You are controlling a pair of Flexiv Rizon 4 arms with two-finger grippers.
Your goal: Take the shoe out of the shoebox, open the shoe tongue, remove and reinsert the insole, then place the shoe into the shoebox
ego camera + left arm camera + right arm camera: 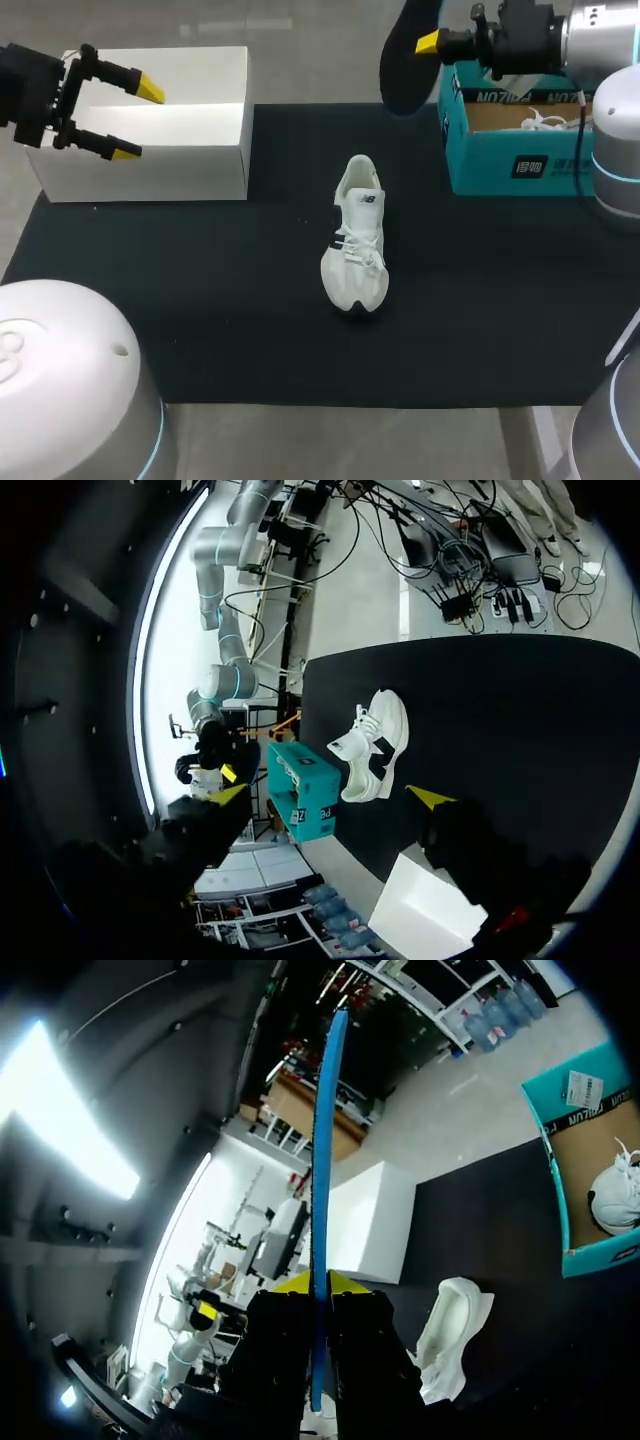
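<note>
While the white laced sneaker (357, 240) lies unboxed, my right gripper (432, 42) pinches its thin dark insole (400, 62), my left gripper (138, 120) agape; reinsertion and the teal cardboard shoebox (500, 165) apparently await.

A white shoe (357, 240) stands on its sole mid-frame on the dark surface (200, 300), the teal shoebox (500, 165) sits open at upper right, and the dark insole (403, 70) hangs just left of it, pinched in the right gripper (428, 44).
</note>
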